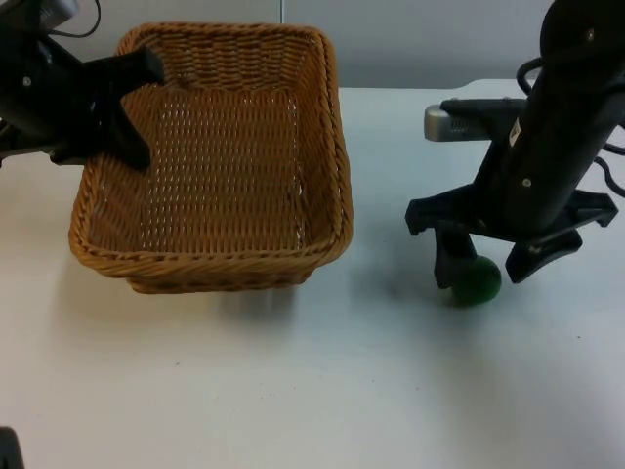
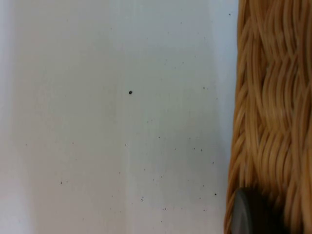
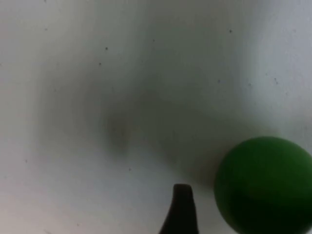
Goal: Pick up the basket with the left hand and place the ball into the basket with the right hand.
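White table (image 1: pixel 293 391) runs back to a grey wall (image 1: pixel 430 39), and both of my arms are down over it. On the left side sits the basket (image 1: pixel 220 161), a tan wicker tray, rectangular, with its open side up. My left gripper (image 1: pixel 122 107) is at the basket's left side, one finger reaching over the rim toward the inside and the other down along the outer wall, so the rim lies between them; I cannot tell whether they are pressed on the wicker or just straddling it. From the left wrist, the woven wall (image 2: pixel 273 112) stands right beside a dark fingertip (image 2: pixel 251 214), with speckled table next to it.

Well apart from the basket, on the right side of the table, lies the ball (image 1: pixel 477 280), small and dark green. My right gripper (image 1: pixel 488 266) is lowered over it with the fingers spread apart, one on each side, the ball low between them and resting on the table. From the right wrist, the ball (image 3: pixel 265 183) sits just beside one fingertip (image 3: pixel 181 209), not touching it.
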### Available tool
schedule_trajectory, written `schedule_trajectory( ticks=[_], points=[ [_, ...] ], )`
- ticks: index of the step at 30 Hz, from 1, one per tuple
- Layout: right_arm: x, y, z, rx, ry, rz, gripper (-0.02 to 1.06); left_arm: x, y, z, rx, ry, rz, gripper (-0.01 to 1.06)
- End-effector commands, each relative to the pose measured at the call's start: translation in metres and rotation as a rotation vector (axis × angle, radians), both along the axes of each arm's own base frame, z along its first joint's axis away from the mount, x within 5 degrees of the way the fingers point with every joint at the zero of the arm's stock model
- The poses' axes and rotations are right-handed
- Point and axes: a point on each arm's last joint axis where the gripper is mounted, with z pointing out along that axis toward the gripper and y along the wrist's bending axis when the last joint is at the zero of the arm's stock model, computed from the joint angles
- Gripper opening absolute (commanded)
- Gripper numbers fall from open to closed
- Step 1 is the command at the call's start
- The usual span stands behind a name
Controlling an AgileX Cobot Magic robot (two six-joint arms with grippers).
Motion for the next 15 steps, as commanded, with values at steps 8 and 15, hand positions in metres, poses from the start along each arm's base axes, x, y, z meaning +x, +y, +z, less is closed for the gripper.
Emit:
schedule_trajectory(
  ticks=[8,15],
  points=[
    [0.0034,0.0031,-0.0072,0.005,-0.017,-0.009,0.67,0.0018,-0.0005,0.008,-0.019,-0.02,0.016,0.0],
    [0.0035,0.0031,-0.0095,0.006,-0.012,-0.03,0.65,0.0018,-0.0005,0.008,-0.019,-0.02,0.016,0.0]
  ],
)
